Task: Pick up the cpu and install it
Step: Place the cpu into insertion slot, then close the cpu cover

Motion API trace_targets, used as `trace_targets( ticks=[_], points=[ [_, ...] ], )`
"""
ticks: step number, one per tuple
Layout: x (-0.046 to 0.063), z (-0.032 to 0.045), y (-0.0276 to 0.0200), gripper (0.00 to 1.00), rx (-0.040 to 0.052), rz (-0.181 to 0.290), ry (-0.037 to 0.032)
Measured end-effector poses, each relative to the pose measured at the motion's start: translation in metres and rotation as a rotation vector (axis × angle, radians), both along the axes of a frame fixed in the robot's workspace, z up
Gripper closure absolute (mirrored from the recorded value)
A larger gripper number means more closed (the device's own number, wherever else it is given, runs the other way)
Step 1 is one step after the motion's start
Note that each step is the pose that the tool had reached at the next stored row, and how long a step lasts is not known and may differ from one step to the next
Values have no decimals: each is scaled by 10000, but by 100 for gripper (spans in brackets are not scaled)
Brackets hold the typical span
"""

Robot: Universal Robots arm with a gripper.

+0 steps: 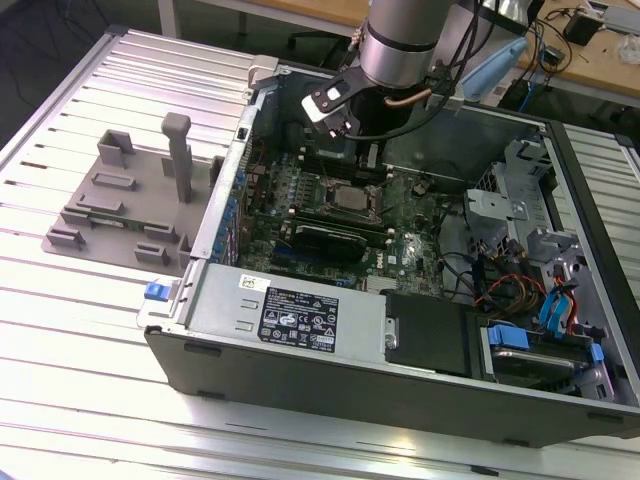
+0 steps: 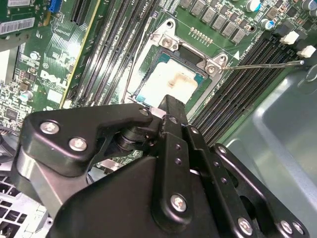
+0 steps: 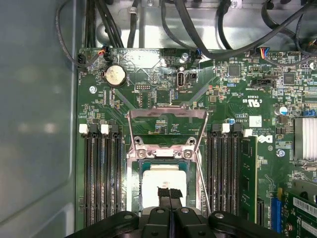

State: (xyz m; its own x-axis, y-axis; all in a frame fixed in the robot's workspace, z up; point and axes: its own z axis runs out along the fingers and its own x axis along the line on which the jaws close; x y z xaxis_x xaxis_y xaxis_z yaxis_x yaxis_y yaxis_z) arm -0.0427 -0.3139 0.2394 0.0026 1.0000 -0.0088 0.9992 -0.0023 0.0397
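Open computer case (image 1: 300, 330) lies on its side on a ribbed metal tabletop (image 1: 80, 330). The arm (image 1: 400, 40) reaches down into it from above, over the middle of the green circuit board (image 3: 148, 64).

The cpu (image 3: 158, 178) sits flat inside the socket (image 3: 163, 154), silvery top up, with a brownish smear across the plate in the second wrist view. The socket's hold-down frame (image 3: 167, 113) is swung open and lies back on the board, on the side toward the coin battery (image 3: 115, 75). The thin wire lever (image 2: 267, 64) is released and sticks out across the slots beside the socket.

The hand (image 3: 169, 191) is directly over the cpu. Its two black fingers are pressed together with only a thin seam between them, clenched on nothing that I can see. The tips hang above the cpu's top plate, with a clear gap between.

Long black memory slots (image 3: 101, 178) run along both sides of the socket, with white clips at their ends.

On the exterior view's left, beside the case, a grey tray (image 1: 120, 215) rests on the tabletop with an upright post (image 1: 178, 155) standing on it.
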Motion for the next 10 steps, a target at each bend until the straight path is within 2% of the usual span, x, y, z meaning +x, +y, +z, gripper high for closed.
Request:
trace_targets(
  ticks=[10],
  points=[
    [0, 3, 0, 89, -5, -4, 0]
  ],
)
